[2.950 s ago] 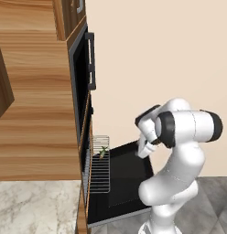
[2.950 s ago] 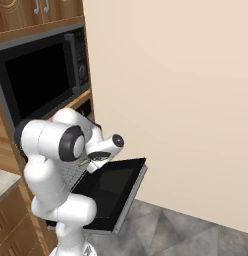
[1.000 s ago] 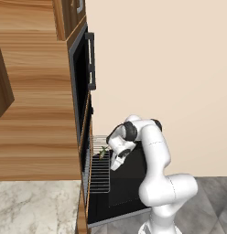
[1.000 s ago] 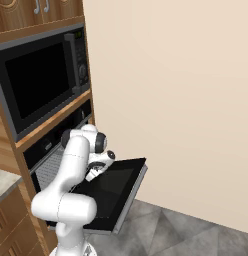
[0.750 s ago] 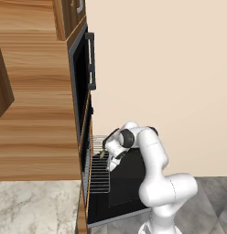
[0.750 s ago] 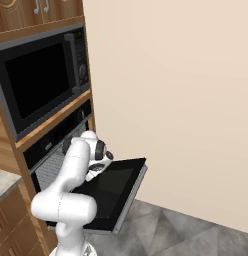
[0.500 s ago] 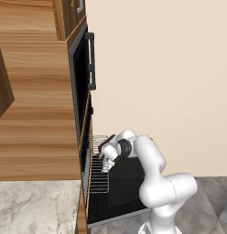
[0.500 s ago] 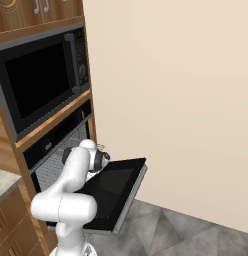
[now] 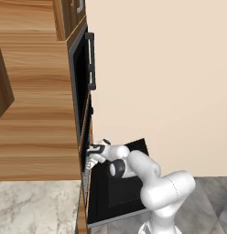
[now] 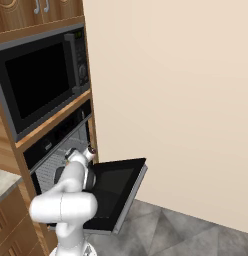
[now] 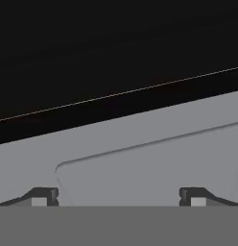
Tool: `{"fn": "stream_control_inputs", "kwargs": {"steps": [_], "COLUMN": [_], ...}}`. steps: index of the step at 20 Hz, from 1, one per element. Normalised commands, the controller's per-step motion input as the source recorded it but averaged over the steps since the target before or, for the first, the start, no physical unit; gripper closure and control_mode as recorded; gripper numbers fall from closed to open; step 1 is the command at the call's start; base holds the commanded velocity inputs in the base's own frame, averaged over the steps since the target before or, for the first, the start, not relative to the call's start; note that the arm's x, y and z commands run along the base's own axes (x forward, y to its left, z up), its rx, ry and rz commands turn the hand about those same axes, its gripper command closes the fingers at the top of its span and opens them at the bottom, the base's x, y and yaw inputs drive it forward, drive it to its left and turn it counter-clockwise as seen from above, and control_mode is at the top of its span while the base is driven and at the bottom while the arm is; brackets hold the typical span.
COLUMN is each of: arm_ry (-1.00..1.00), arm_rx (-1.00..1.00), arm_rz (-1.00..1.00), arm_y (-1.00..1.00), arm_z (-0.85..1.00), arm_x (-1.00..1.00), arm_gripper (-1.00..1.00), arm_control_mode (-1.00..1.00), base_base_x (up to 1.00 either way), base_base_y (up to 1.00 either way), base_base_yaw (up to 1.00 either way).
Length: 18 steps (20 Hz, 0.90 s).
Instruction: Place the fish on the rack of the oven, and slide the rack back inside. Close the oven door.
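Gripper (image 9: 91,154) sits right at the mouth of the oven (image 10: 56,150), above the hinge edge of the oven door (image 9: 116,194); the hand view shows its fingertips (image 11: 41,196) spread wide with nothing between them, so it's released and empty. The rack (image 10: 52,165) looks pushed back into the cavity, with no bars out over the door; the fish isn't resolvable, presumably on the rack inside. The door lies flat, long axis across the oven front, free handle edge (image 10: 133,192) on the far side from the gripper, so my read is the claw must back out and reach under that outer edge.
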Motion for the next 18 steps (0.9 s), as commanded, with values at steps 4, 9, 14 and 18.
{"fn": "stream_control_inputs", "kwargs": {"steps": [4, 9, 14, 18], "arm_ry": [0.01, 0.06, 0.23, 0.1], "arm_rx": [-0.07, -0.13, -0.16, -0.08], "arm_rz": [0.0, -0.03, -0.08, -0.04], "arm_y": [0.65, 0.21, -0.86, -1.0], "arm_z": [0.56, 0.38, 0.01, 0.0], "arm_x": [0.12, -0.14, -0.59, -0.68], "arm_gripper": [-1.0, -1.0, -1.0, -1.0], "arm_control_mode": [-1.0, -1.0, -1.0, -1.0], "base_base_x": [0.0, 0.0, 0.0, 0.0], "base_base_y": [0.0, 0.0, 0.0, 0.0], "base_base_yaw": [0.0, 0.0, 0.0, 0.0]}}
